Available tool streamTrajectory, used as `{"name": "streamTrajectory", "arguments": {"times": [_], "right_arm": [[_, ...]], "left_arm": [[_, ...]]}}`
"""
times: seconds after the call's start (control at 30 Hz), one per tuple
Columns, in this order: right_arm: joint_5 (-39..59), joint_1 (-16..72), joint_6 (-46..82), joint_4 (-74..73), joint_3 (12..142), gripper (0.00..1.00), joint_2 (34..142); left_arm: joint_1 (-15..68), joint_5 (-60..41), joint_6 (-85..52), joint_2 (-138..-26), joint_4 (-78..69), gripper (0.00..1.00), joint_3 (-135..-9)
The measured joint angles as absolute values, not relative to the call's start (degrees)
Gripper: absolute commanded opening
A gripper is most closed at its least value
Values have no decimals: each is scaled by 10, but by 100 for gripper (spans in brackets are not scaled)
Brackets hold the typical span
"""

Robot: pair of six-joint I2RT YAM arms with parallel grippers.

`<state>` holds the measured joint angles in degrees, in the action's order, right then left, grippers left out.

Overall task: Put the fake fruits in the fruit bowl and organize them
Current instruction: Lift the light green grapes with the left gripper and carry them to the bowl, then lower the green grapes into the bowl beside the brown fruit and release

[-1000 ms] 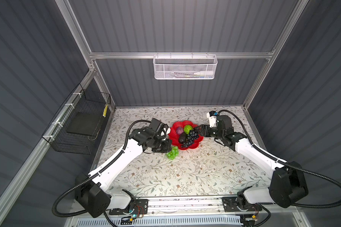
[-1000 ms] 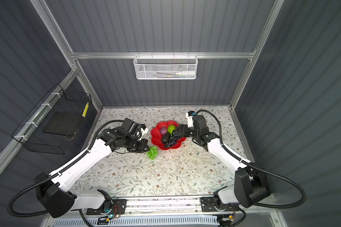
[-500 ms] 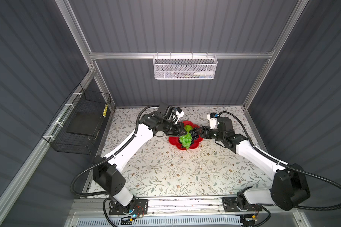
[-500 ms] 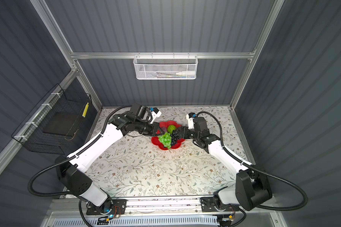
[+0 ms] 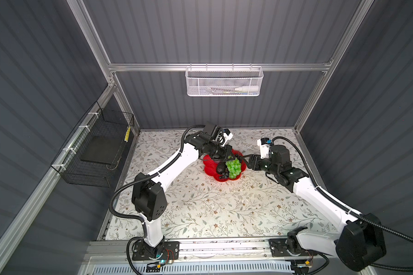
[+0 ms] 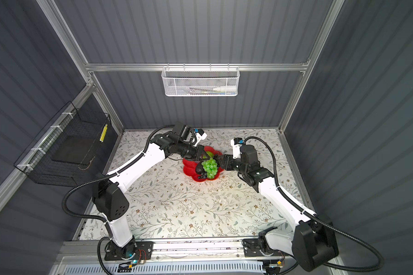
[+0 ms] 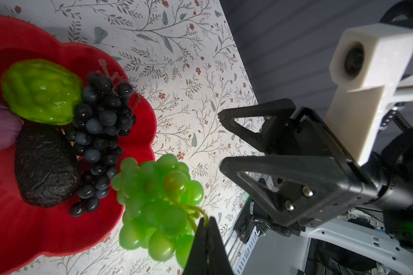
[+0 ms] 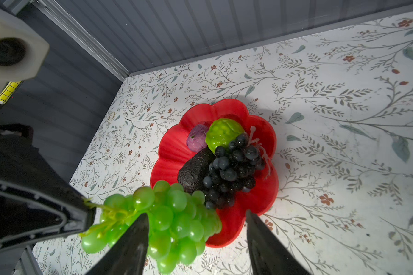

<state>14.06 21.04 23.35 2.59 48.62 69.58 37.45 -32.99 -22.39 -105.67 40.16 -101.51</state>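
The red flower-shaped fruit bowl (image 5: pixel 209 166) (image 6: pixel 188 167) (image 8: pixel 169 152) holds a dark grape bunch (image 8: pixel 231 166) (image 7: pixel 100 123), a bumpy lime-green fruit (image 8: pixel 222 133) (image 7: pixel 41 90), a purple ball (image 8: pixel 197 141) and a rough black oval (image 8: pixel 193 170) (image 7: pixel 45 169). My left gripper (image 7: pixel 206 220) (image 5: pixel 231 156) is shut on the stem of the green grape bunch (image 7: pixel 157 197) (image 8: pixel 172 214) (image 5: pixel 234 167) (image 6: pixel 209 167). The bunch hangs over the bowl's edge. My right gripper (image 8: pixel 196 213) (image 5: pixel 244 162) stands open just beside the bunch, apart from it in the left wrist view.
A white mesh basket (image 5: pixel 224 82) hangs on the back wall. A black wire basket (image 5: pixel 98 147) is fixed to the left wall. The floral table (image 5: pixel 212 209) ends at a metal rail (image 5: pixel 212 247) in front.
My left arm has carried the green grape bunch from the table beside the bowl up and over to the bowl's right edge. The right gripper has stayed open by the bowl.
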Motion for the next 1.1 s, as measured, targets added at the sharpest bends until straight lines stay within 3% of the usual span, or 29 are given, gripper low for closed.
{"name": "streamTrajectory", "arguments": {"times": [0.6,1.1], "right_arm": [[166,225,236,-4,485,61,774],[203,307,235,-44,539,46,923]], "left_arm": [[345,-248,-211,-979,384,0,-881],[284,-242,-211,-975,342,0,-819]]}}
